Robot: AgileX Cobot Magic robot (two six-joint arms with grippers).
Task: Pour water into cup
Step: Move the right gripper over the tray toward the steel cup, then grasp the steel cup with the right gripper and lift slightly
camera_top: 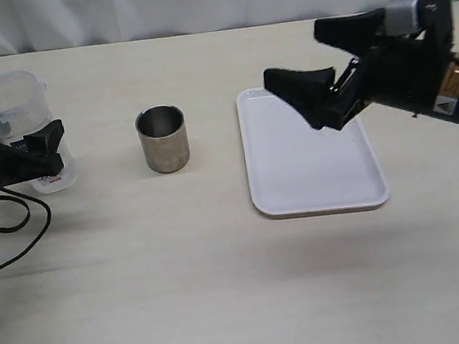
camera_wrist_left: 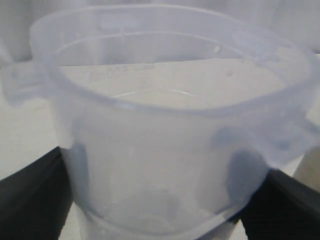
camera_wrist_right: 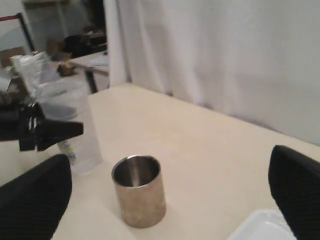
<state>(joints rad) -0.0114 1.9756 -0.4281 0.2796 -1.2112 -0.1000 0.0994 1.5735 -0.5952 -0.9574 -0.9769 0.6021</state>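
The short brushed-steel cup (camera_top: pixel 163 138) stands upright on the table left of centre, empty inside; it also shows in the right wrist view (camera_wrist_right: pixel 139 197). The clear plastic jug (camera_top: pixel 10 105) stands at the far left, and it fills the left wrist view (camera_wrist_left: pixel 165 125). My left gripper (camera_top: pixel 13 145) is shut on the jug, with a black finger (camera_wrist_left: pixel 30 200) pressed against each side. My right gripper (camera_top: pixel 292 50) is wide open and empty. It hovers above the white tray (camera_top: pixel 312 171), to the right of the cup and facing it.
The white rectangular tray lies right of centre, and one corner of it shows in the right wrist view (camera_wrist_right: pixel 255 227). A black cable (camera_top: pixel 13 223) loops on the table at the left edge. A white curtain hangs behind the table.
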